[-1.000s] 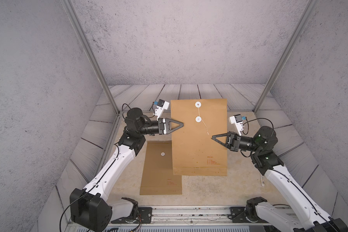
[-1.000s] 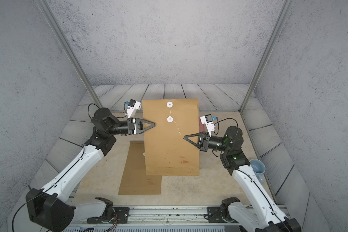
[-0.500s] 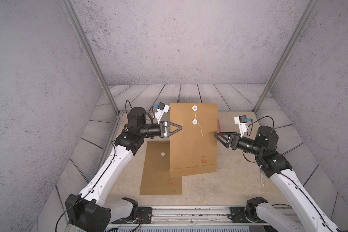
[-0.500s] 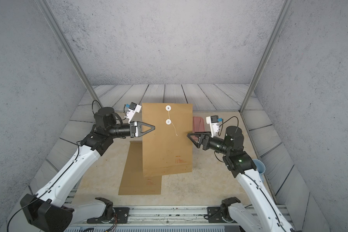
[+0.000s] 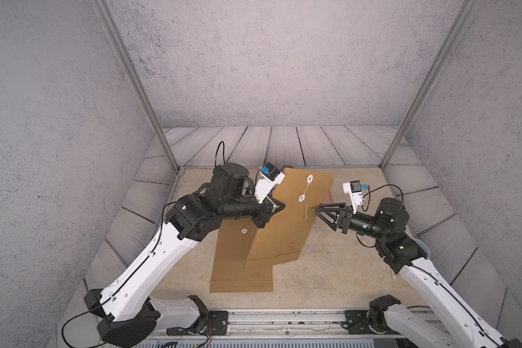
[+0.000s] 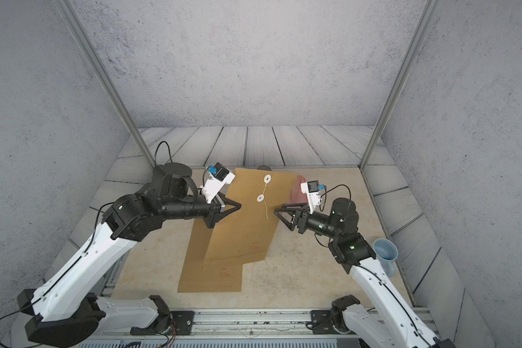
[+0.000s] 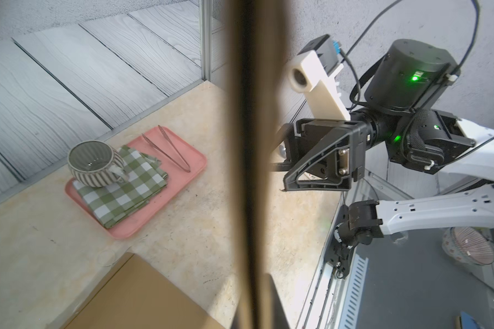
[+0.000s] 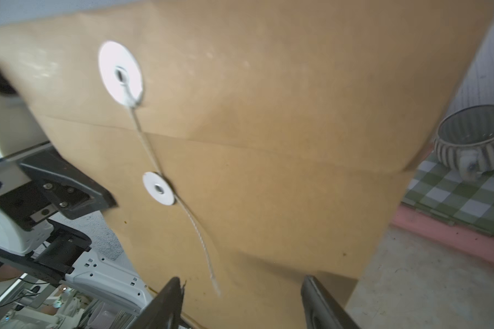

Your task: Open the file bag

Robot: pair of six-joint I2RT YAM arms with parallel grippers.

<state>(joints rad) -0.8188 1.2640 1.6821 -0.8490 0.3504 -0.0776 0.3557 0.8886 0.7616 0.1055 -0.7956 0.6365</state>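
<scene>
The file bag [image 5: 284, 235] stands tilted, its long axis rising from the tabletop [image 5: 329, 271], flap end uppermost. One edge is clamped in the left pincer [image 5: 281, 207]. The right pincer [image 5: 318, 211] gapes just beside the opposite edge.

In a top view the left tool [image 6: 238, 207] pinches the left edge of a brown file bag [image 6: 247, 229], holding it tilted over a second bag [image 6: 211, 278] that lies flat on the counter [image 6: 299, 271]. The right tool [image 6: 276, 211], jaws apart, sits at the file bag's right edge, near the loose string [image 6: 265, 208].
</scene>
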